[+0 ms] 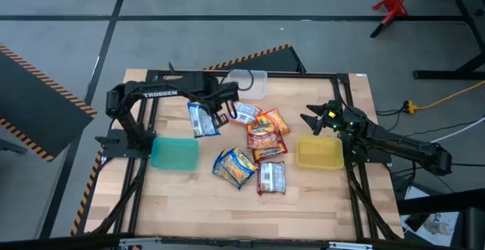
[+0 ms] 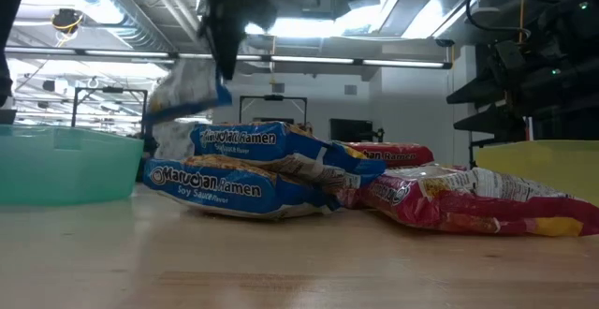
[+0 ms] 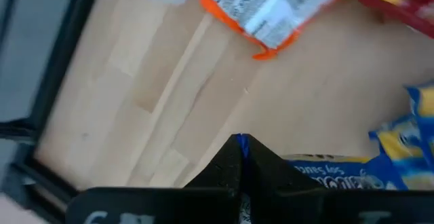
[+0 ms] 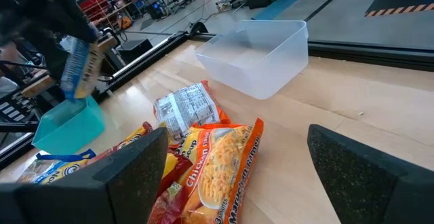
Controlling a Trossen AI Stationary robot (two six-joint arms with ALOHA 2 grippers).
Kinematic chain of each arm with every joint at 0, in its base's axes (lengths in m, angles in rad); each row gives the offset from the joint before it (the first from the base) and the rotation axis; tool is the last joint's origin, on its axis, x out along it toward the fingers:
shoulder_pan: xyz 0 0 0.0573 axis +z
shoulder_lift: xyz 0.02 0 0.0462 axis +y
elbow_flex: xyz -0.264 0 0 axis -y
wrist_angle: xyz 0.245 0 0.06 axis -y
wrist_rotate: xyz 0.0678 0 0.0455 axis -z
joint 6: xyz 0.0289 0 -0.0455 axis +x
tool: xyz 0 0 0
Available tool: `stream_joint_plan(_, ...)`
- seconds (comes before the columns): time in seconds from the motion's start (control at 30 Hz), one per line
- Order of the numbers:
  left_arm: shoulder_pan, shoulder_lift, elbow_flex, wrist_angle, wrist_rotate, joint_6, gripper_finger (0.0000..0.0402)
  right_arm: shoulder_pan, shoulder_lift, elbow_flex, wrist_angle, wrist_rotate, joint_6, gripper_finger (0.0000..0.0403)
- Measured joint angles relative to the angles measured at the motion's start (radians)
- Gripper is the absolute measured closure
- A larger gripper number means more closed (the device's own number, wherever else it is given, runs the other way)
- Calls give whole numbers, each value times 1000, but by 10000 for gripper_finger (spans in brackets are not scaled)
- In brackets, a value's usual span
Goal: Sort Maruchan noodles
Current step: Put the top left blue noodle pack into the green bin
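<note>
My left gripper (image 1: 215,107) is shut on a blue-and-yellow noodle packet (image 1: 203,120), held in the air between the teal bin (image 1: 174,153) and the clear bin (image 1: 248,83). In the low view this packet (image 2: 182,98) hangs above the table. Other packets lie flat in a loose pile mid-table: orange ones (image 1: 261,136), blue-and-yellow ones (image 1: 235,165) and a dark red-and-white one (image 1: 271,177). My right gripper (image 1: 318,117) stands open behind the yellow bin (image 1: 319,151), nothing between its fingers. My left gripper pinches the blue-and-yellow packet's top edge (image 3: 239,141) between its two fingers. The fingers (image 2: 225,37) come from above, pointing steeply down. The packet hangs below them, tilted, lifted clear of the table and of the other packets.
Two blue-and-yellow packets (image 2: 243,164) lie stacked at the pile's near side, with a red one (image 2: 468,201) beside them. An orange packet (image 3: 271,7) lies printed side down near the clear bin (image 4: 261,54). Bare wood lies along the near edge (image 1: 227,212).
</note>
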Motion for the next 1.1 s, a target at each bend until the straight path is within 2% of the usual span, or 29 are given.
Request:
stream_joint_plan(0.13,-95,-1,73,-110,-69,-18,401,0,0,0,0,0,0,63)
stream_joint_plan(0.27,-189,-2,95,-229,-75,28,401,0,0,0,0,0,0,63)
stream_joint_plan(0.43,-283,-22,53,-220,-35,105,402,0,0,0,0,0,0,63)
stream_joint_plan(0.53,-312,-25,27,-221,-28,80,401,0,0,0,-1,0,0,63)
stream_joint_plan(0.6,-319,-28,10,-218,-48,-28,401,0,0,0,-1,0,0,63)
stream_joint_plan(0.8,-325,-30,-19,-219,-73,-538,401,0,0,0,-1,0,0,63)
stream_joint_plan(1.0,-383,-31,-29,-221,-111,-915,401,0,0,0,-1,0,0,63)
stream_joint_plan(1.1,-415,-46,-29,-221,-101,-1023,401,0,0,0,-1,0,0,63)
